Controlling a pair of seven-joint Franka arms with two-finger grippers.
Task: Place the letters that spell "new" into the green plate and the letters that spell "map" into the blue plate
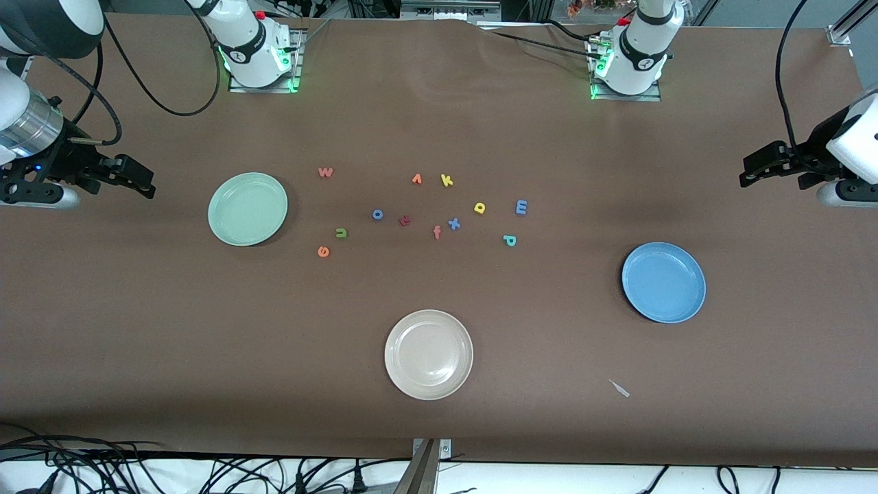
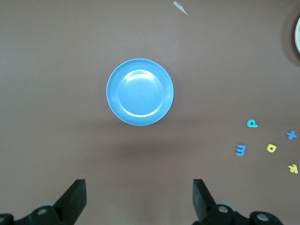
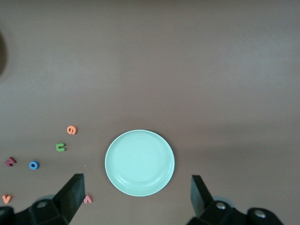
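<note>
The green plate lies toward the right arm's end, the blue plate toward the left arm's end, both with nothing in them. Between them on the table lie the pink "w", green "n", orange "e", blue "m", yellow "a" and teal "p". My right gripper hangs open over bare table beside the green plate. My left gripper hangs open over the table's end, holding nothing.
A cream plate sits nearest the front camera. Other letters lie among the task's: an orange pointed one, a yellow "k", a blue "o", a dark red letter, a salmon "f", a blue "x". A pale scrap lies near the blue plate.
</note>
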